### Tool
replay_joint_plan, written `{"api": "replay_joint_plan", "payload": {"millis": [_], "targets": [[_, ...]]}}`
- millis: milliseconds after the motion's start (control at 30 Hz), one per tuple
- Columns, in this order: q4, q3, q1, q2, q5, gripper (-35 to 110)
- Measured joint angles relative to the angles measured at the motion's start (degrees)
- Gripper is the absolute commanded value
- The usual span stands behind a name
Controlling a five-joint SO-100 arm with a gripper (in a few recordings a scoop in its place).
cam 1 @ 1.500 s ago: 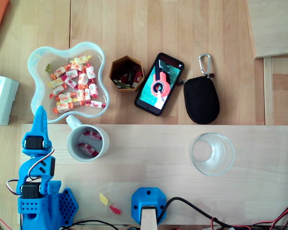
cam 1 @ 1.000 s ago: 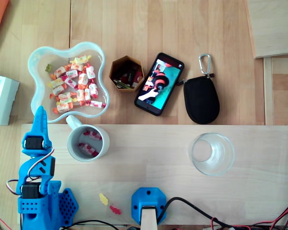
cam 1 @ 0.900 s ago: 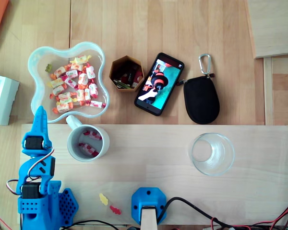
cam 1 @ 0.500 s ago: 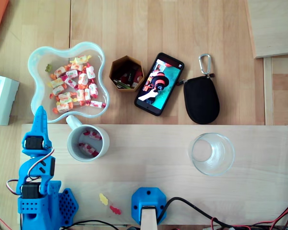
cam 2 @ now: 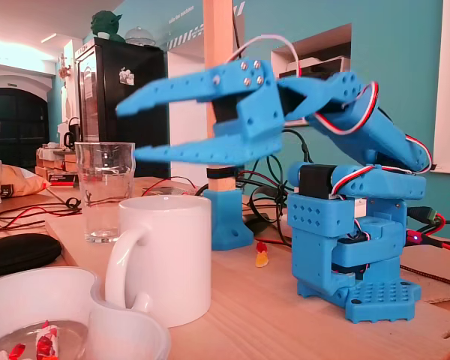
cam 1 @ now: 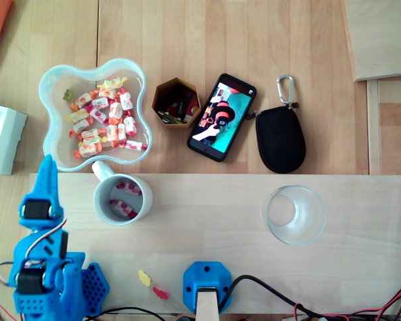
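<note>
While your gripper (cam 2: 130, 133) hangs in the air with its two fingers partly open and nothing between them, the white mug (cam 2: 169, 255) stands beside it, low and a bit left in the fixed view. From above, you see the mug (cam 1: 123, 199) at the left end of the wooden board (cam 1: 220, 221), just to the right of the gripper (cam 1: 47, 164). The mug stands upright, its handle points to the upper left, and a few red sweets (cam 1: 123, 207) lie inside it.

Just above the mug in the overhead view sits the clear bowl (cam 1: 52, 79), and the handle almost touches its rim. Lots of wrapped sweets (cam 1: 103, 124) lie in the bowl. To the right of the bowl you see a small brown cup (cam 1: 176, 101), then a phone (cam 1: 222, 117), then a black pouch (cam 1: 281, 139).

Far to the right on the board stands a drinking glass (cam 1: 295, 214), well apart from the mug. Two loose sweets (cam 1: 144, 277) lie near the bottom edge of the board.
</note>
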Motion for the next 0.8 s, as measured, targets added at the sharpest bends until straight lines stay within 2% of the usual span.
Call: {"api": "replay_joint_plan", "payload": {"millis": [167,800], "targets": [[6.6,-8.3,-0.1,-1.7,0.0,15],[18.6,-48.0,-0.1,-48.6,-0.1,15]]}}
